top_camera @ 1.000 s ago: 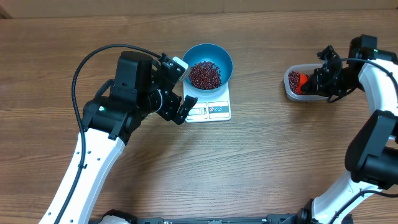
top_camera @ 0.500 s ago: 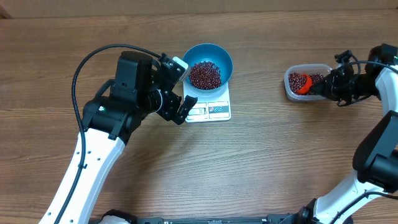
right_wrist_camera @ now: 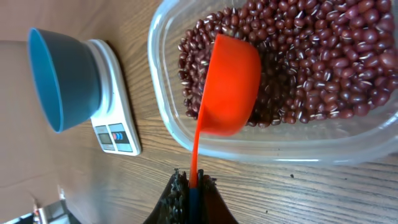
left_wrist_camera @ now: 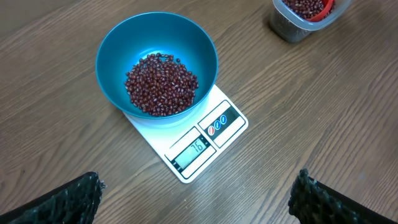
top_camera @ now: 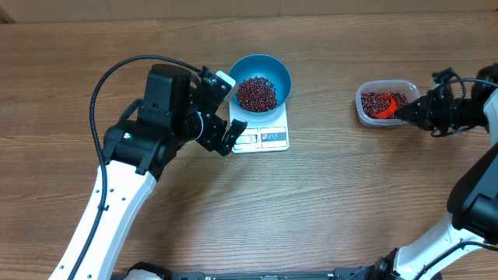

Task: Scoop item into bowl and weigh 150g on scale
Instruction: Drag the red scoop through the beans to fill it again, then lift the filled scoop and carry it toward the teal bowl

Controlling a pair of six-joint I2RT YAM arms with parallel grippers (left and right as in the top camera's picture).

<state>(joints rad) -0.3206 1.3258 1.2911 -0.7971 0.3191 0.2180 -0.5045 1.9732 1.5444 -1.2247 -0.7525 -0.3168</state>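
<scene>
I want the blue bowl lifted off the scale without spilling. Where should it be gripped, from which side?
Probably the blue bowl's rim, pinched across the wall from above, on the side away from the scale's display: the inside is bare there, the beans lie low, and the flared body looks wide.

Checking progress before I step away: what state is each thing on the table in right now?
bowl: on the scale, partly filled with beans.
scale: on, display lit.
tub: open, holding beans.
scoop: in the tub, handle gripped.
left gripper: open, empty.
right gripper: shut on scoop.
</scene>
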